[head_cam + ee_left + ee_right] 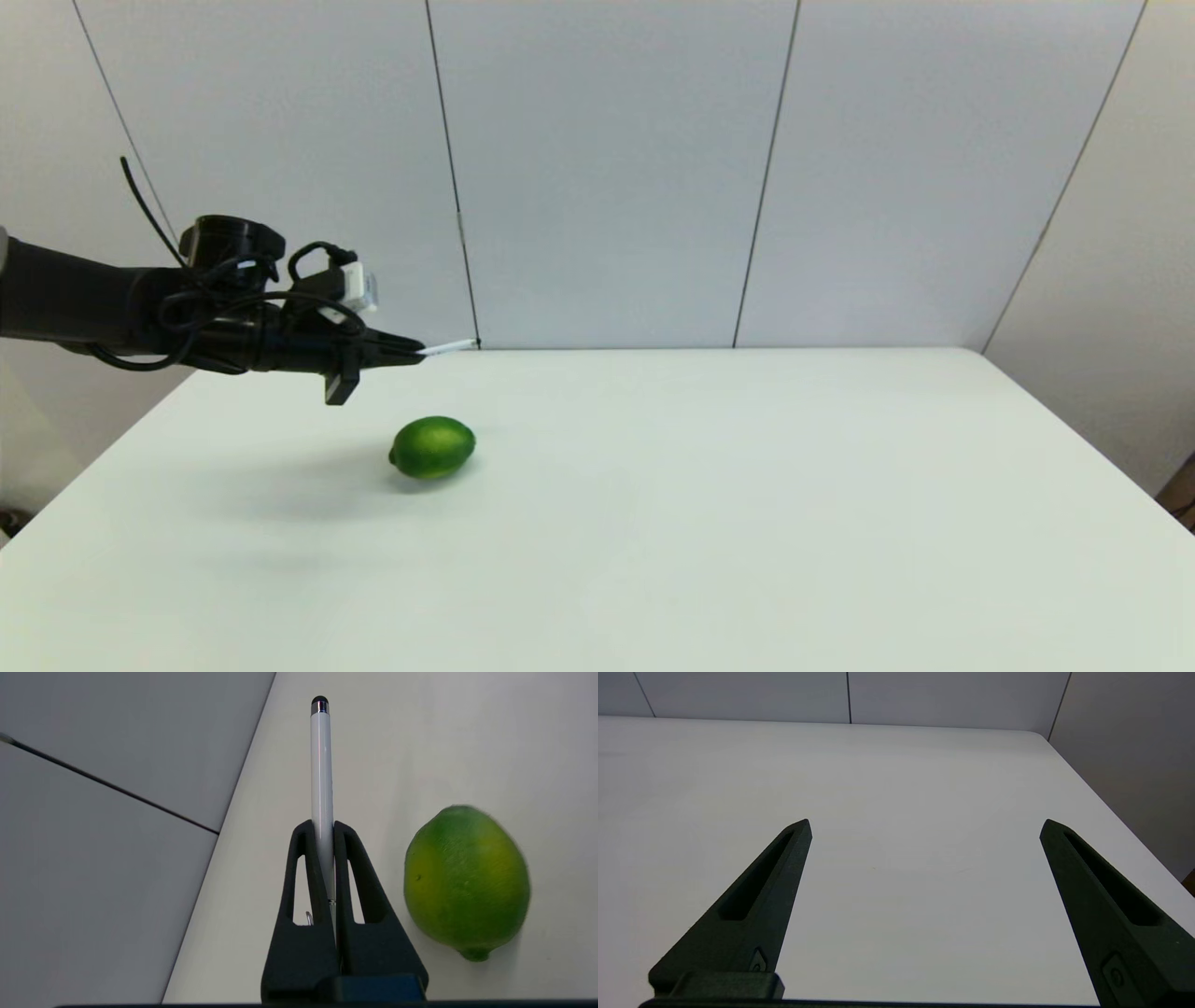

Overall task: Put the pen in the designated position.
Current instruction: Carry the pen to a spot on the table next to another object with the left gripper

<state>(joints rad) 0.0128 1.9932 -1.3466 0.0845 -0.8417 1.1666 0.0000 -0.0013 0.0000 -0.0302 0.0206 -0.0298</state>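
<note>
My left gripper [415, 352] hangs above the table's far left part, shut on the pen [450, 347]. The thin white pen [322, 779] sticks straight out past the fingertips of the left gripper [322, 827], its small black tip farthest from the fingers. It is held well above the tabletop, behind and above a green lime [432, 447]. In the left wrist view the lime [466, 881] lies on the table beside the fingers. My right gripper [924, 828] is open over bare white table and is out of the head view. The designated position bears no visible mark.
The white table [747, 523] reaches back to grey wall panels [607, 168]. Its left edge runs close under the left arm, and its rounded far right corner [1034, 735] shows in the right wrist view.
</note>
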